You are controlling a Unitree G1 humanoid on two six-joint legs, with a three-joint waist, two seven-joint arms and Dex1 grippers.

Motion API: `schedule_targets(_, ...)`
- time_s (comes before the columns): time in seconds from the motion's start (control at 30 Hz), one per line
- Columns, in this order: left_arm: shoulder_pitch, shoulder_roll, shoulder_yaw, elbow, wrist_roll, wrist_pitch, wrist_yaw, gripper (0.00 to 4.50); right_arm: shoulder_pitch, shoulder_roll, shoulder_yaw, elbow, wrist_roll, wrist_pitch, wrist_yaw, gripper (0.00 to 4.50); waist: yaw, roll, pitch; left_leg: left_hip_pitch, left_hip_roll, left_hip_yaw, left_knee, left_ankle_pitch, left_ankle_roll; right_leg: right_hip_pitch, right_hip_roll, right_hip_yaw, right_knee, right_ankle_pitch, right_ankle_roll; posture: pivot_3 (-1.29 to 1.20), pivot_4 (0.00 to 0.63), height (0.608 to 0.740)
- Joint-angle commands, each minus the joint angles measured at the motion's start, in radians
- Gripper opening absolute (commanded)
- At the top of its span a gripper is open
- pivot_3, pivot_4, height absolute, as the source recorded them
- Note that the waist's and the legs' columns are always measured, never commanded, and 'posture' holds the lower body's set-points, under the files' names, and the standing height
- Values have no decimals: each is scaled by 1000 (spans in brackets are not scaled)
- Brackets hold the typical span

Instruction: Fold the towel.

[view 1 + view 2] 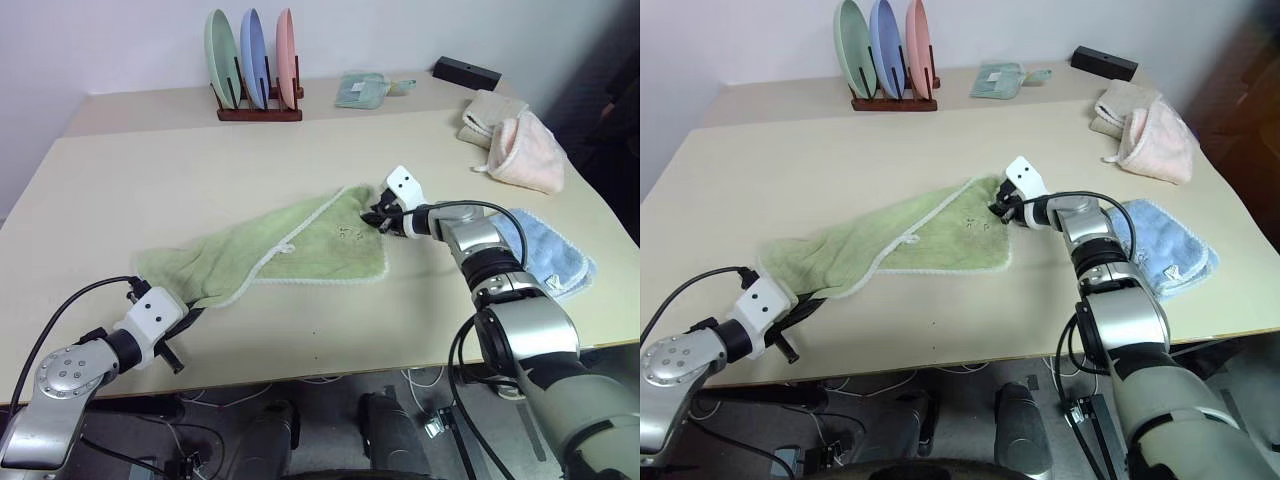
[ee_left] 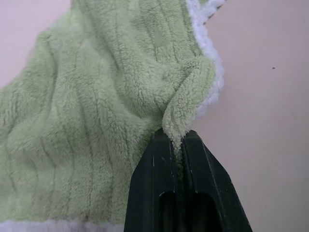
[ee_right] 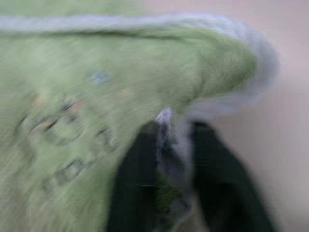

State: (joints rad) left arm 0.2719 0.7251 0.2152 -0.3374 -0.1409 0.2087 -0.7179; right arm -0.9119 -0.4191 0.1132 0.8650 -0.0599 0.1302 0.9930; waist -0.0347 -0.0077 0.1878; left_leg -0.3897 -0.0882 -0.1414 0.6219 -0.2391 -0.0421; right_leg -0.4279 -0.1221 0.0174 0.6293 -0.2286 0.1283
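The light green towel (image 1: 290,245) with whitish trim lies stretched across the middle of the table, partly doubled over. My left gripper (image 1: 185,318) is at its near-left corner, near the table's front edge, shut on a pinched fold of the towel (image 2: 181,108). At the towel's far-right corner my right gripper (image 1: 383,218) is shut on the trimmed edge (image 3: 166,121), beside a small embroidered mark (image 1: 348,233). The towel runs diagonally between the two grippers.
A light blue towel (image 1: 545,250) lies just right of my right arm. A pink cloth (image 1: 525,150) and a beige one (image 1: 490,115) sit at the far right. A rack of plates (image 1: 255,75), a small teal dustpan (image 1: 362,90) and a black box (image 1: 466,72) line the back.
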Motion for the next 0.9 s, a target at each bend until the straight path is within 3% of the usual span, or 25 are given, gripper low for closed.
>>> schedule_targets(0.03,9,7,24,-18,-1,-4,2,0,136,-104,19,-300,46,71,151,109,5,0,0,0,0,0,0,0,0,0,0,0,0,0,0,0,150,740)
schedule_targets(0.2,-5,10,3,-31,1,13,0,0,330,-237,-3,-684,121,228,216,109,13,0,0,0,1,1,1,0,0,0,0,0,0,0,0,0,150,740)
schedule_targets(0.43,-58,17,-22,-29,-1,37,-10,0,369,-286,-49,-738,116,314,101,3431,23,-1,0,-1,3,3,5,0,0,0,1,0,0,1,-1,0,150,740)
schedule_targets(0.7,-80,22,-27,-26,-2,48,-19,0,352,-304,-92,-632,131,332,24,3431,22,-1,1,-1,2,3,6,-1,0,0,1,0,0,1,-1,0,150,740)
schedule_targets(0.9,-80,17,-32,-24,-1,42,-22,0,267,-249,-124,-505,158,358,-70,3431,18,-1,1,-1,2,3,5,-1,0,0,1,0,0,1,-1,0,150,740)
